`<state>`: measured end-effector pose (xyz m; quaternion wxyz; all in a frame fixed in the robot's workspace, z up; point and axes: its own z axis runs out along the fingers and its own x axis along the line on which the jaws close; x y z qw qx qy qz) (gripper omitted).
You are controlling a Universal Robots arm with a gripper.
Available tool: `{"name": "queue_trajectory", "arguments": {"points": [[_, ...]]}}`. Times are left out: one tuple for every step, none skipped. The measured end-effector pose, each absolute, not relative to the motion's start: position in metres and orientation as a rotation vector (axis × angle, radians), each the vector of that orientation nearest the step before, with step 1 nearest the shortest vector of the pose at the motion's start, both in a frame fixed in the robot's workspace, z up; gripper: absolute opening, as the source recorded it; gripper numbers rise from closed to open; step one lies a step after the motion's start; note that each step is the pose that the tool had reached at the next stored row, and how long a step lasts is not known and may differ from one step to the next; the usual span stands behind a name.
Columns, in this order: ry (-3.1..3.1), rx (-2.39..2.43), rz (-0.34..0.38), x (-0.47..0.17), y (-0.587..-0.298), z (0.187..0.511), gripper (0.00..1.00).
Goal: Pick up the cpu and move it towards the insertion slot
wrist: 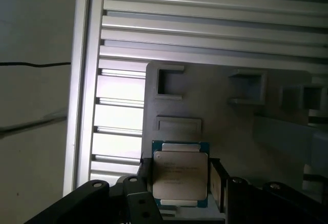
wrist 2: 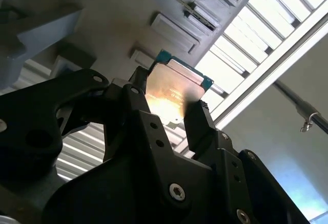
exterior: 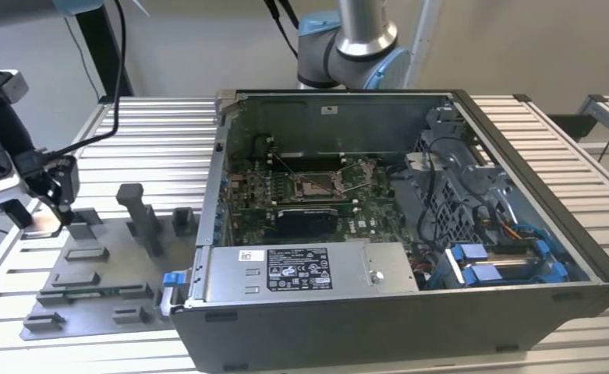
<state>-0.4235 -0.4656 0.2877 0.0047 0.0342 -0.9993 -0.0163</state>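
Silvery cpu edges pinched by gripper over grey fixture plate.

Even room light, warm glare on cpu, slats blown white

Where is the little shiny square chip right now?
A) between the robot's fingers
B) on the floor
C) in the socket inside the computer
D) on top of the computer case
A: the cpu sits between the fingers of the gripper, over the grey fixture plate, well apart from the insertion slot inside the computer case.
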Motion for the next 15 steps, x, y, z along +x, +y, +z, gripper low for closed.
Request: {"name": "queue_trajectory", "arguments": {"points": [[-3.13,0.107,-0.051,-0.424,-0.466,0.288,0.0],[-3.13,0.107,-0.051,-0.424,-0.466,0.289,0.0],[-3.13,0.107,-0.051,-0.424,-0.466,0.29,0.0],[-3.13,0.107,-0.051,-0.424,-0.466,0.29,0.0],[-3.13,0.107,-0.051,-0.424,-0.466,0.291,0.0],[-3.13,0.107,-0.051,-0.424,-0.466,0.292,0.0],[-3.13,0.107,-0.051,-0.424,-0.466,0.293,0.0],[-3.13,0.107,-0.051,-0.424,-0.466,0.293,0.0],[-3.13,0.107,-0.051,-0.424,-0.466,0.294,0.0],[-3.13,0.107,-0.051,-0.424,-0.466,0.295,0.0],[-3.13,0.107,-0.051,-0.424,-0.466,0.296,0.0],[-3.13,0.107,-0.051,-0.424,-0.466,0.297,0.0],[-3.13,0.107,-0.051,-0.424,-0.466,0.298,0.0],[-3.13,0.107,-0.051,-0.424,-0.466,0.299,0.0],[-3.13,0.107,-0.051,-0.424,-0.466,0.3,0.0]]}}
